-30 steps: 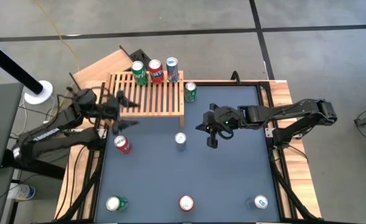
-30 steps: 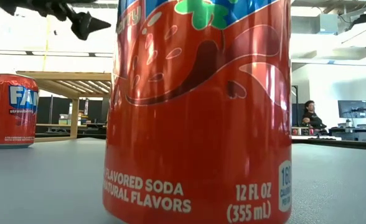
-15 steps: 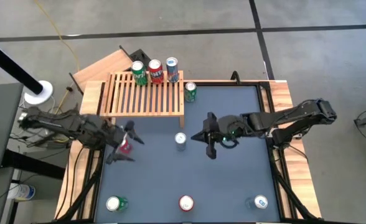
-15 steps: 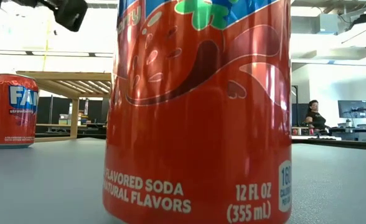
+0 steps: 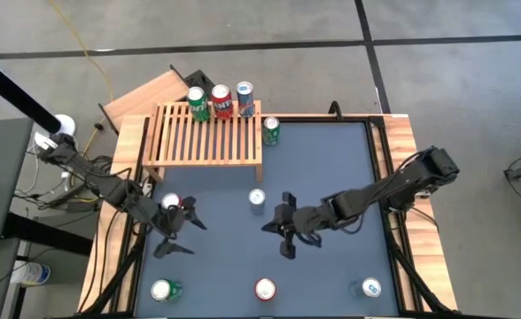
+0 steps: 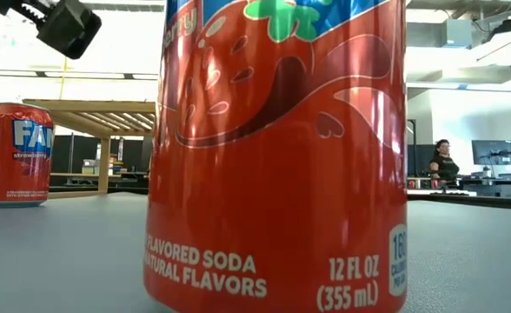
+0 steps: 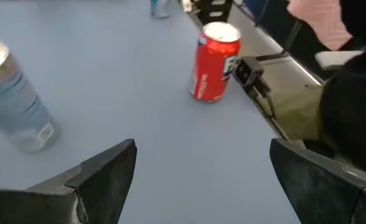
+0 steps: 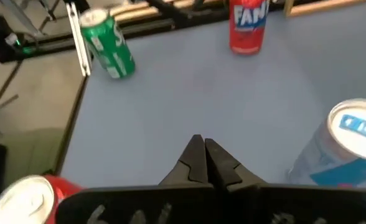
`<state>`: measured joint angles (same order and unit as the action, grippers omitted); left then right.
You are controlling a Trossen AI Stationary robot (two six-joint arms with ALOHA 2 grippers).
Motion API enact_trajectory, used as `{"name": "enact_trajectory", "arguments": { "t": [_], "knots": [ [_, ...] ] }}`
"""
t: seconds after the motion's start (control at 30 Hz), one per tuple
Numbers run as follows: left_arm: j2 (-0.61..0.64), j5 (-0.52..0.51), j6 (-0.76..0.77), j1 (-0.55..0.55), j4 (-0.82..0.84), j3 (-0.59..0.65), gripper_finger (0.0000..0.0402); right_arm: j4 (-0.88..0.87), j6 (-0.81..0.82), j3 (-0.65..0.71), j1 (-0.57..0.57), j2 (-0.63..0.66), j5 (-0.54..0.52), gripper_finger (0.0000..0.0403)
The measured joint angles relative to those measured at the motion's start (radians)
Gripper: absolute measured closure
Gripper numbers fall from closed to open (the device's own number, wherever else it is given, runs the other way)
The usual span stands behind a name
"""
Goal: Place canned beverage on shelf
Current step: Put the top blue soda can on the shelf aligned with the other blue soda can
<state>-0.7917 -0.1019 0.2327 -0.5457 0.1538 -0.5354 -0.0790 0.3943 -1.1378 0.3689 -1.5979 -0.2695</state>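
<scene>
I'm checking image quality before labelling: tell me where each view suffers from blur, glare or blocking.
Low view: the near red can fills and blocks most of the frame, and the windows behind are blown out white. Left wrist view: the pale can is smeared by blur. Right wrist view: soft throughout, the nearest can tops blurred. High view: evenly lit, no strong glare.

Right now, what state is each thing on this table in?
Slatted light-wood shelf: three upright soda cans along its back edge, other slats bare.
Red soda can near the left arm: upright on the mat, not held.
Left gripper: jaws open, empty.
Right gripper: jaws shut, empty, mid-table.
</scene>
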Motion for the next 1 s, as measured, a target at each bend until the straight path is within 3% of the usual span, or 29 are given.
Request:
{"name": "enact_trajectory", "arguments": {
  "t": [0.2, 0.5, 0.73, 1.0],
  "knots": [
    [0.001, -0.103, 0.062, 0.002, 0.087, -0.041, 0.0047, -0.028, -0.006, -0.001, 0.027, -0.027, 0.001, 0.0403],
    [-0.014, -0.251, 0.068, 0.040, 0.025, -0.044, 0.0047, -0.104, -0.121, -0.001, 0.031, -0.023, 0.005, 0.0403],
    [-0.082, -0.254, 0.001, 0.066, -0.116, -0.045, 0.0047, -0.221, -0.118, -0.001, 0.035, 0.033, 0.013, 0.0403],
    [-0.185, -0.217, -0.183, 0.115, -0.262, -0.045, 0.0047, -0.341, 0.087, -0.001, 0.090, 0.110, 0.088, 0.0403]
  ]
}}
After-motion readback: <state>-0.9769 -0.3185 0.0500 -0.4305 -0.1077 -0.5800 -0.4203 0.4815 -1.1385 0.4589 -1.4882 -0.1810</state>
